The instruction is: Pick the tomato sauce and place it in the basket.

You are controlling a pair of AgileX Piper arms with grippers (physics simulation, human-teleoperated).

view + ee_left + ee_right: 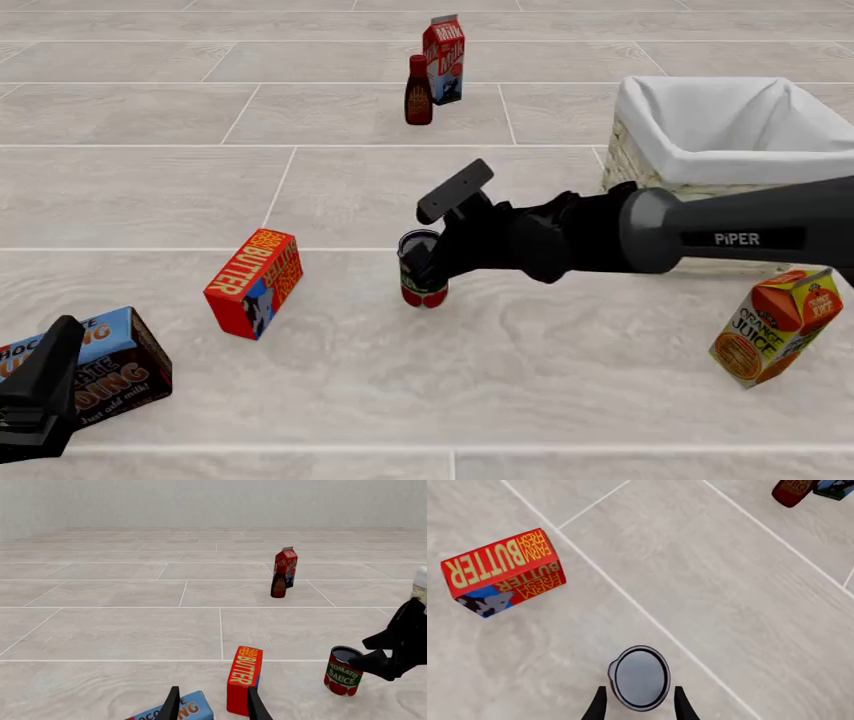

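Grey-tiled tabletop [561,400]: carries everything; items scattered, well apart.
Left tool [40,395]: parked low at the near left edge, beside the chocolate pudding box [114,365]; two thin fingers [172,705] apart in the wrist view, nothing between them; no part in the current step.
Butter box [254,283]: red, standing tilted, left of the can and apart from it; no obstacle to the grasp.
Tomato sauce [423,270]: upright on the tabletop near centre, red label with green band, grey lid showing from above [639,676].
Right tool [424,262]: lowered over the can, one finger either side of its top; fingers apart, flanking the lid closely in the wrist view [639,702]; contact with the can wall not clear.
Step in hand: grasp, positioning done or nearly so, can not yet lifted.
Dark bottle [418,90] and red carton [445,45]: far back, out of the way.
Next move, judged: close on the can, lift straight up, carry right and back.
Basket [627,150]: cream wicker with white liner, far right; lift must clear its rim before release.
Orange juice carton [777,327]: near right, leaning, below the arm's likely path; worth avoiding.
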